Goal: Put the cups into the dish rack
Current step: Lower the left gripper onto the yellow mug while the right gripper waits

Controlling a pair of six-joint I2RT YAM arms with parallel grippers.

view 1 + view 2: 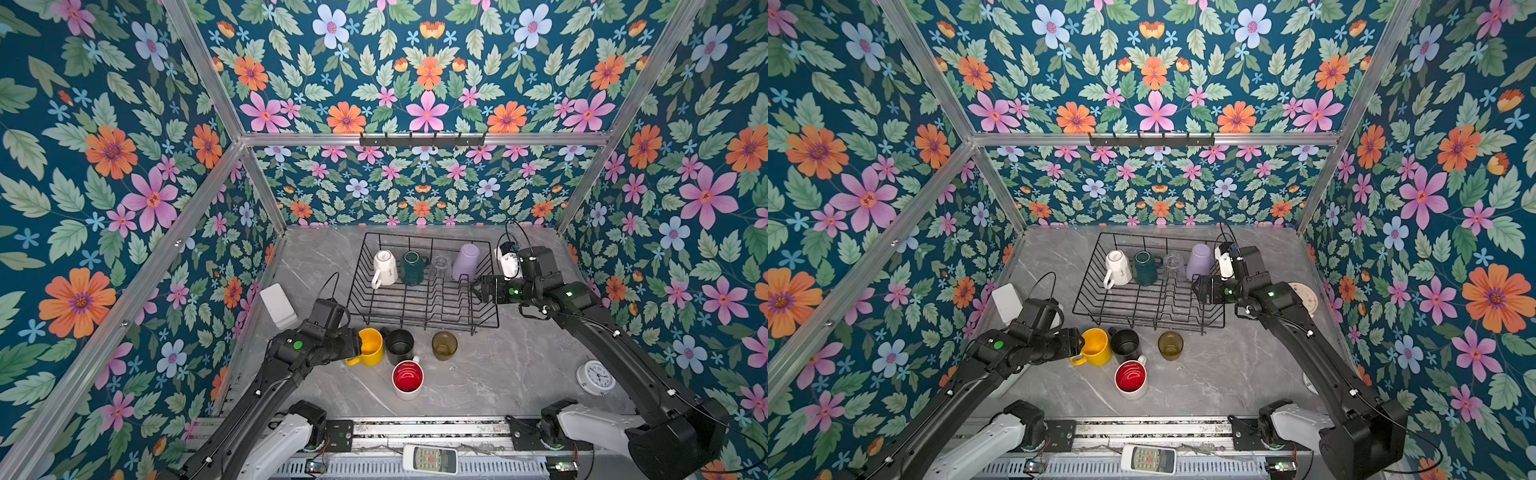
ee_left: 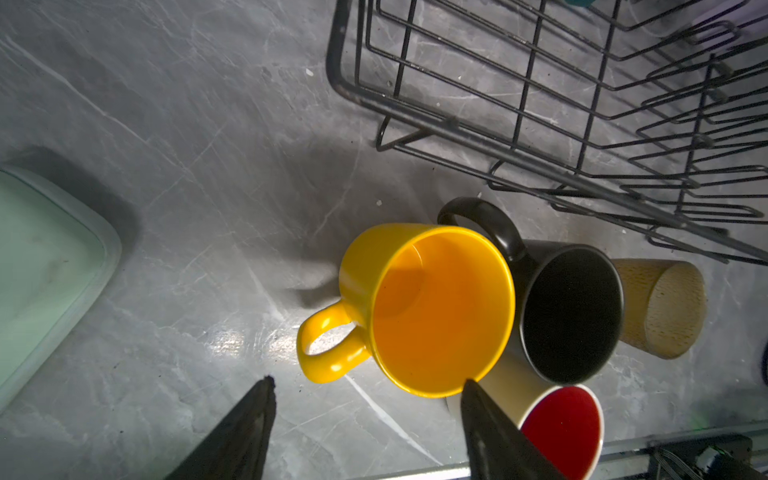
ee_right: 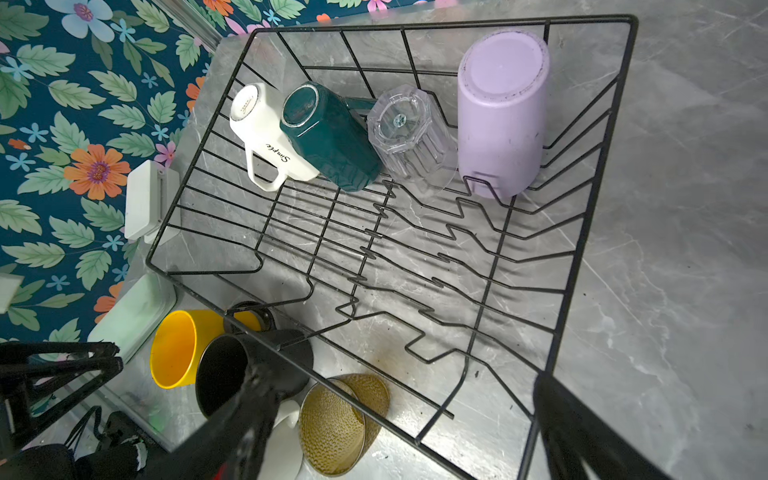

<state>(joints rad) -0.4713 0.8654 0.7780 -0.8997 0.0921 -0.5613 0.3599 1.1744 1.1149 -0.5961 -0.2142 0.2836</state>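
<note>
Four cups stand upside down along the far side of the black wire dish rack (image 1: pixel 415 299): a white ceramic mug (image 1: pixel 384 266), a dark green mug (image 1: pixel 412 268), a clear ribbed glass (image 1: pixel 440 266) and a lilac plastic tumbler (image 1: pixel 466 262). Four cups are on the grey marble tabletop in front of the rack. The glossy yellow ceramic mug (image 2: pixel 428 311) stands upright against the matte black mug (image 2: pixel 569 311), with the white mug with red interior (image 2: pixel 561 424) and the amber textured tumbler (image 2: pixel 660 307) close by. The left gripper (image 2: pixel 368 384) is at the yellow mug with its jaws partly apart and clamped on nothing; one tip is at the rim and the other is out beyond the handle. The right gripper (image 3: pixel 401 370) hangs over the rack's near corner, spread wide and empty. In my judgement the yellow mug is rigid, fairly heavy, slick-glazed and liable to chip. It is best pinched across the wall at the rim, clear of the handle, and the neighbouring cups leave little clearance.
</note>
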